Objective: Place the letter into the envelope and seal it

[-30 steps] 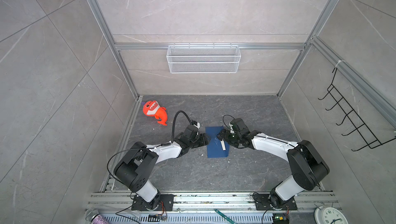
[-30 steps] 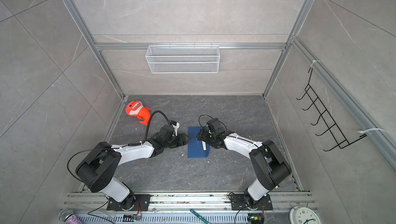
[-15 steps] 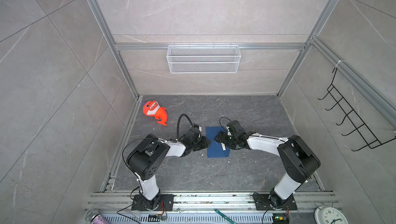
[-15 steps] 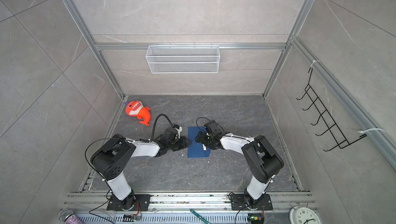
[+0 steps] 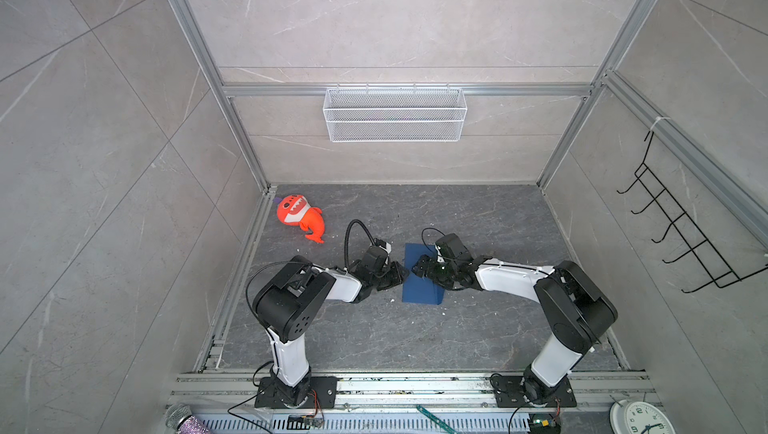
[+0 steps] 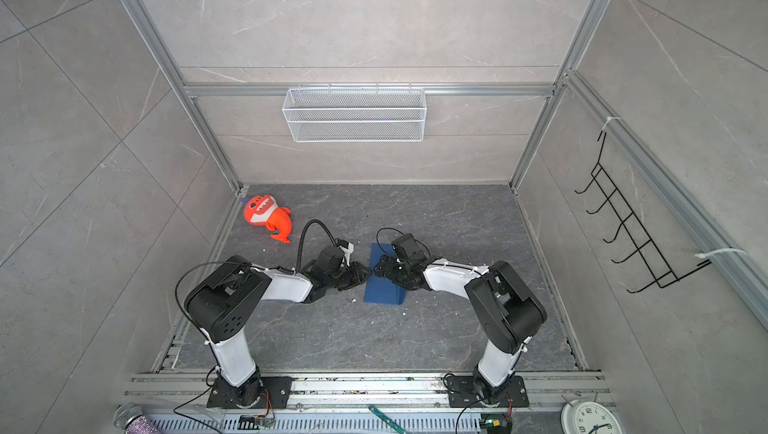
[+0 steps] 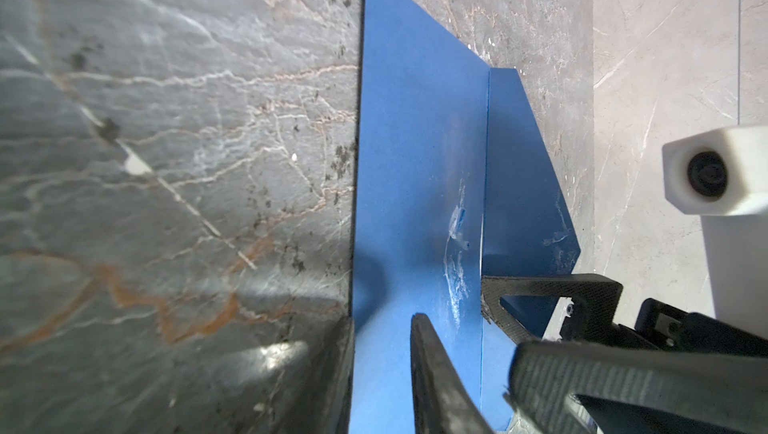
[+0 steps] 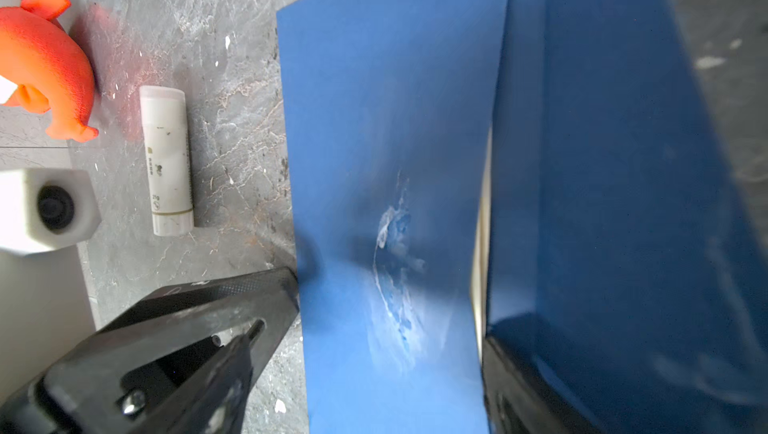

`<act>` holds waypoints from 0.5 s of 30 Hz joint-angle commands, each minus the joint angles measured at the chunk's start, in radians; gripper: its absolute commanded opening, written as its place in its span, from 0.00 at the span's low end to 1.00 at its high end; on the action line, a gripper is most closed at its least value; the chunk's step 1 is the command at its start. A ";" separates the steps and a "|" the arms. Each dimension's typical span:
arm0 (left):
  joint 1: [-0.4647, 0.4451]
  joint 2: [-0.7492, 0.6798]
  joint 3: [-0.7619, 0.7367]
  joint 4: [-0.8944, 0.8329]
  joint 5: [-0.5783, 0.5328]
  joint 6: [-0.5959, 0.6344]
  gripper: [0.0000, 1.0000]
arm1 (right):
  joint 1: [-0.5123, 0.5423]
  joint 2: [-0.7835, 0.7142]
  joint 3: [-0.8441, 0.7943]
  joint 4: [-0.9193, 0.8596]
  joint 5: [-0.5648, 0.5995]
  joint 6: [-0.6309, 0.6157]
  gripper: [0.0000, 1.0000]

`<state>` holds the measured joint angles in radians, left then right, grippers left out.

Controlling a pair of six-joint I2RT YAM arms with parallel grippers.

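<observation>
Top views: envelope (image 5: 420, 298) lies flat mid-surface (image 5: 374, 340). Left hand (image 5: 400, 279) is at its left edge, right hand (image 5: 417, 274) over it, tips close together. Orange plush toy (image 5: 299, 218) sits well apart, back left. Both top views show the same layout.

Left wrist: left hand (image 7: 449, 303) has its jaws a narrow gap apart at the envelope's outer left edge, one finger above the body, the other at the edge. No pinch visible.

Right wrist: right hand (image 8: 390, 311) is spread wide, one finger at the envelope's outer edge, the other by the fold below the raised flap, gripping nothing. Letter (image 8: 481, 245) shows only as a pale sliver in the envelope's mouth. Glue stick (image 8: 167, 162) lies beside the envelope, near the plush toy.
</observation>
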<state>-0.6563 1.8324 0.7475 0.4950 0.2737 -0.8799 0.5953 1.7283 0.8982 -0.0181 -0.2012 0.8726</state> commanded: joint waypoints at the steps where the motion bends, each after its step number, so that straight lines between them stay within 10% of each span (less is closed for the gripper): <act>1: -0.009 0.013 -0.002 -0.015 0.044 -0.005 0.27 | 0.016 0.037 0.016 -0.039 -0.009 0.011 0.87; 15: -0.008 -0.350 0.063 -0.347 -0.124 0.245 0.54 | 0.013 -0.319 0.163 -0.382 0.247 -0.234 0.98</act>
<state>-0.6632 1.6104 0.7555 0.2764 0.2287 -0.7605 0.6083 1.5066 1.0161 -0.2691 -0.0715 0.7303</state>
